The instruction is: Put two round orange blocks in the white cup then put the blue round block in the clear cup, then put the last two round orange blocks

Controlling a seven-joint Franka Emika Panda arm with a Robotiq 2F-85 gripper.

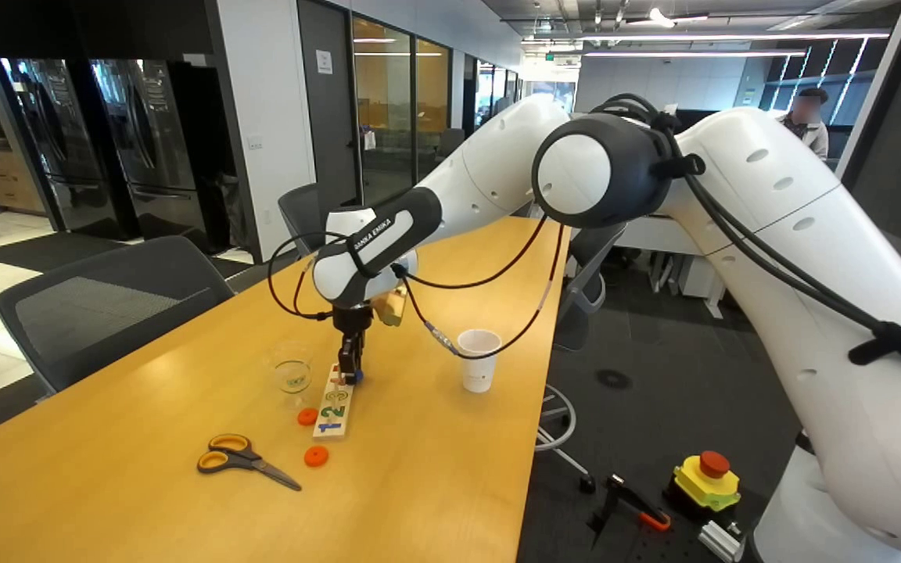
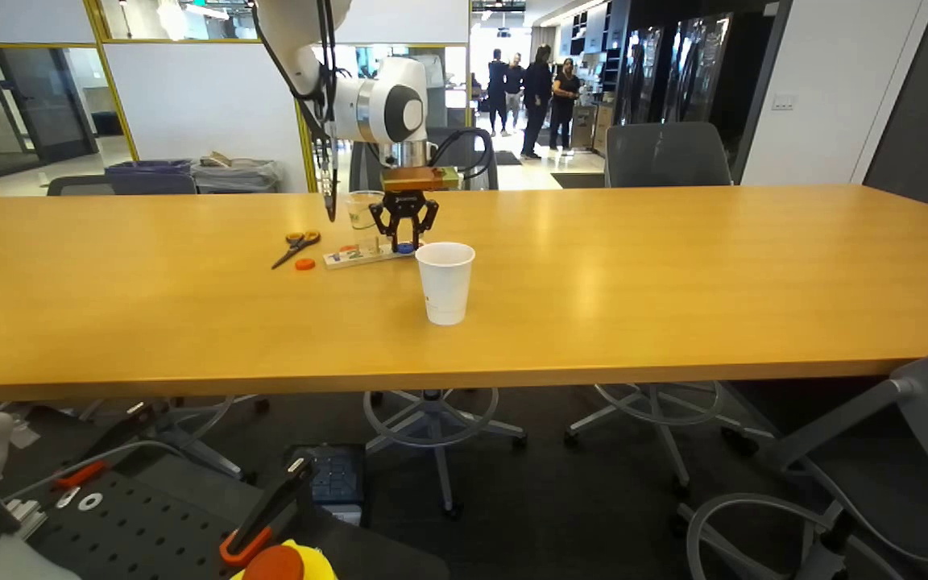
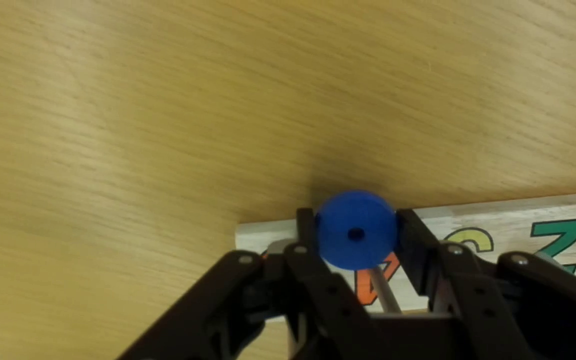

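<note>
Scissors with orange and dark-grey handles (image 1: 257,463) lie leftmost among the things on the light wood tabletop (image 1: 419,485), as an exterior view gives it to me. Next along stands the short transparent cup (image 1: 292,377), round at the rim; I can't tell what is inside. A flat round bright-orange block (image 1: 307,417) sits just beside the painted wooden number board (image 1: 335,407), and a second flat orange block (image 1: 316,456) lies near the board's end, between it and the scissors' tips. Above the board's opposite end is my black two-finger gripper (image 2: 405,246). I have its jaws closed on the round blue block (image 3: 357,217): in the wrist view a finger (image 3: 306,225) touches either side of it, with a slim peg (image 3: 384,292) and an orange numeral (image 3: 363,291) showing just past its edge. Whether the blue block touches the board, I can't tell. Further right, well apart from the board, the taller opaque white tapered cup (image 1: 479,374) stands upright, its bottom on the tabletop. Rightmost comes the thick white arm (image 1: 818,242).
</note>
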